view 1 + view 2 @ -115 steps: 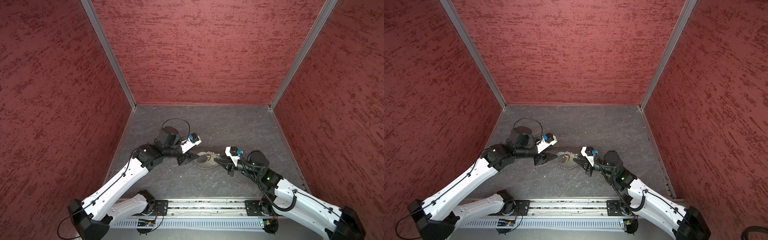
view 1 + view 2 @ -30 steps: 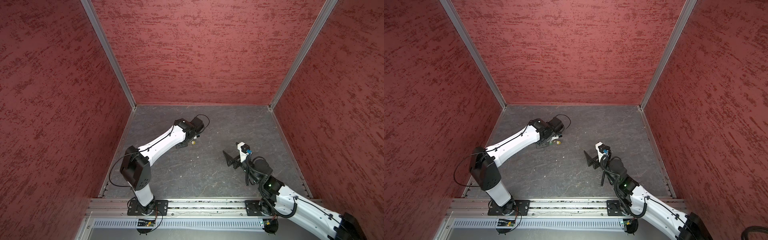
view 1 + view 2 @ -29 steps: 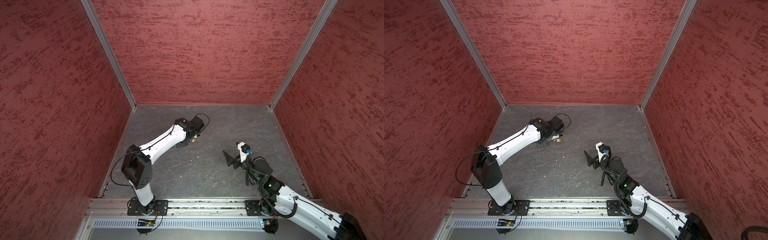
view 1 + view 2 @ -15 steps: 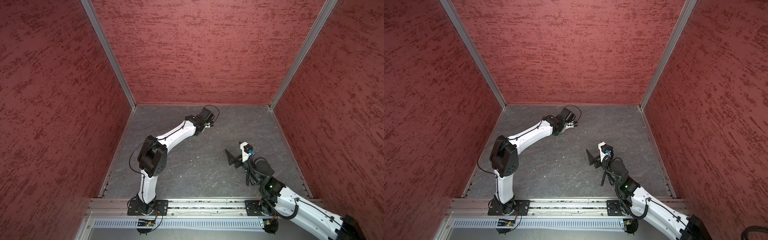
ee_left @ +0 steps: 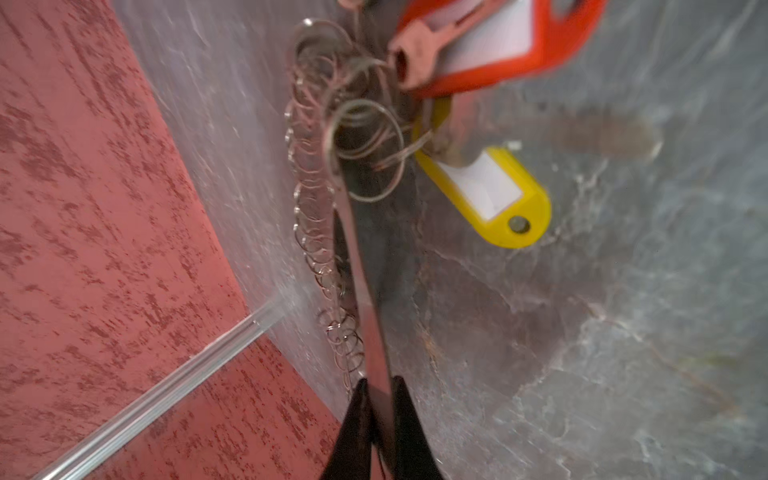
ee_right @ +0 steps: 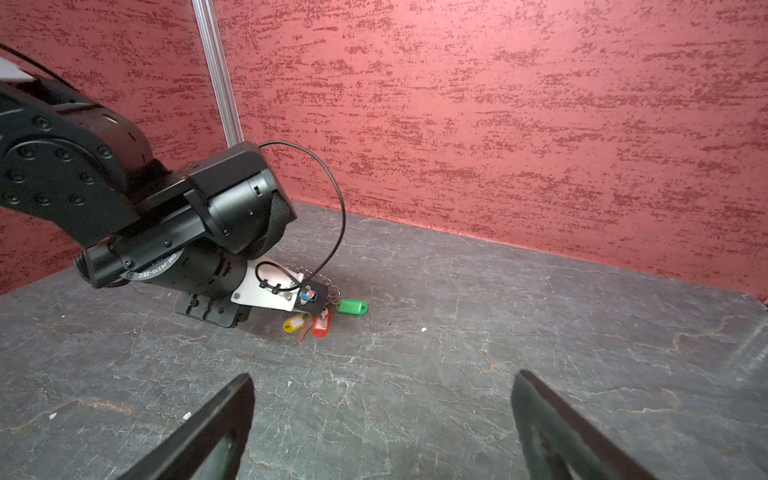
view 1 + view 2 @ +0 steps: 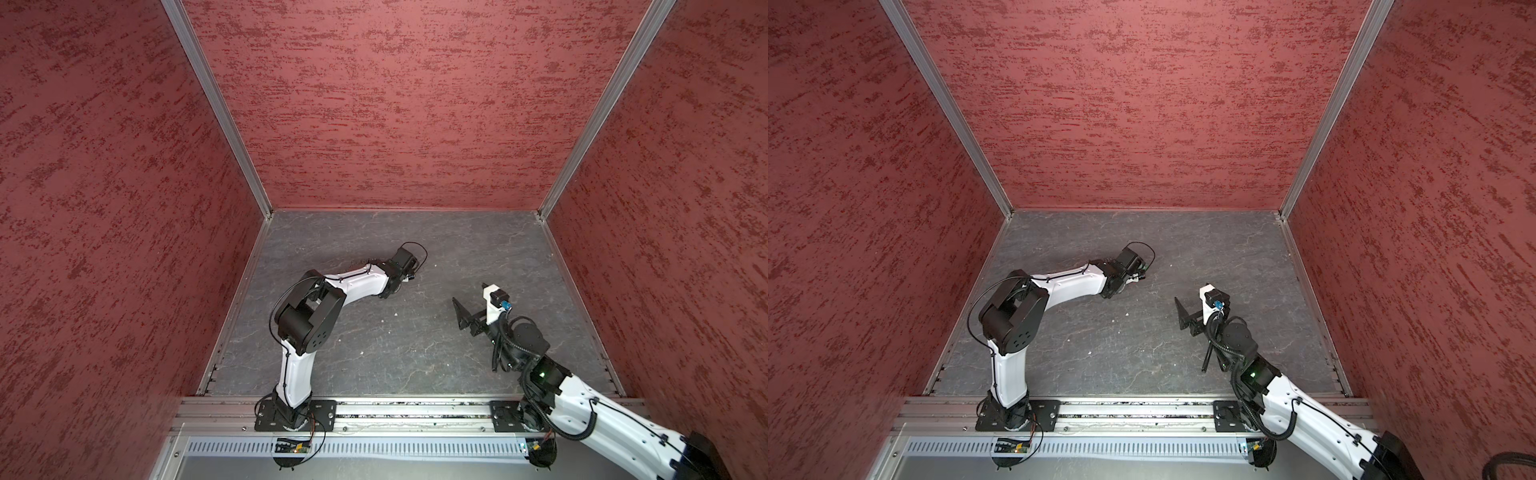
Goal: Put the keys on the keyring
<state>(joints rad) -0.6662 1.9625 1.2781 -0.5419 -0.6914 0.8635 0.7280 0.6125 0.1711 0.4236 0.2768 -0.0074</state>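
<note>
Keyring (image 5: 313, 216) of small silver rings, limp and light, lies bunched on the tabletop (image 6: 540, 332) just ahead of the left end effector (image 5: 380, 386). The keys (image 6: 303, 330) sit at its far end with their red tag (image 5: 498, 41), yellow tag (image 5: 498, 195) and green tag (image 6: 351, 307). Left jaws are nearly together, nipping a thin metal strip (image 5: 357, 257) that runs to a bigger ring (image 5: 365, 149); maybe a key edge-on, cannot tell. Right end effector (image 6: 382, 376) is wide open and empty, well short of the bunch with bare tabletop between. Likely handling: the chain will slump and slide, and its rings are too thin to pinch flat. The hard, smooth tags look the better hold, taken across their flat faces. Left wrist overhangs the bunch, so come in low over the bare stretch; back wall (image 6: 498, 104) stands well beyond.
</note>
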